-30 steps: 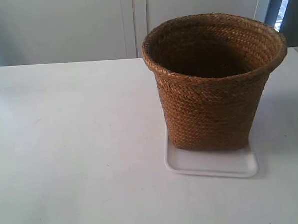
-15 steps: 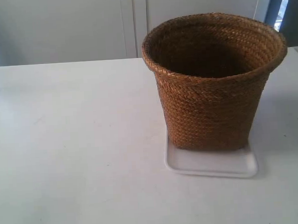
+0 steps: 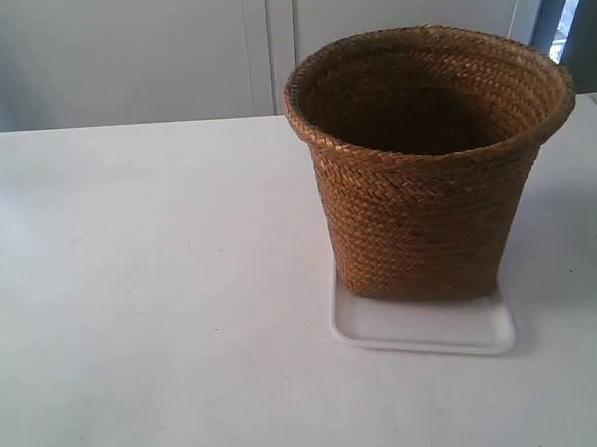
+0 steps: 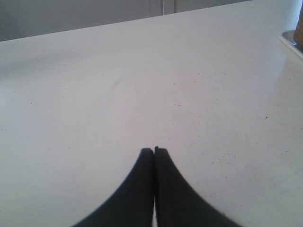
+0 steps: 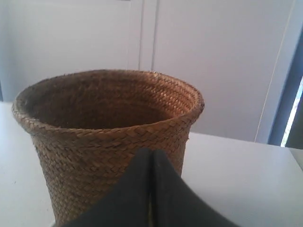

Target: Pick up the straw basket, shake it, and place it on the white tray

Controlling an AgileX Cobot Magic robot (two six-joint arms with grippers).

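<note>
Nothing on the table has shifted over the last second. The large brown braided-straw basket (image 3: 431, 166), bucket-shaped with a flared round rim, stands upright with its base on the shallow glossy white plastic tray (image 3: 424, 329), just as in both earlier exterior frames. A strip of the tray shows in front of the base; its far edge is hidden behind the basket. I read this stillness as the task's end state, with the basket set down, nothing gripping it, and no step left that I can see.

Right gripper (image 5: 151, 150): jaws pressed together, empty, facing the basket's wall and apart from it. Left gripper (image 4: 154, 150): jaws likewise pressed together, holding nothing, low over the bare white table (image 3: 152, 291) and well apart from the basket. Neither arm appears in the exterior view.
</note>
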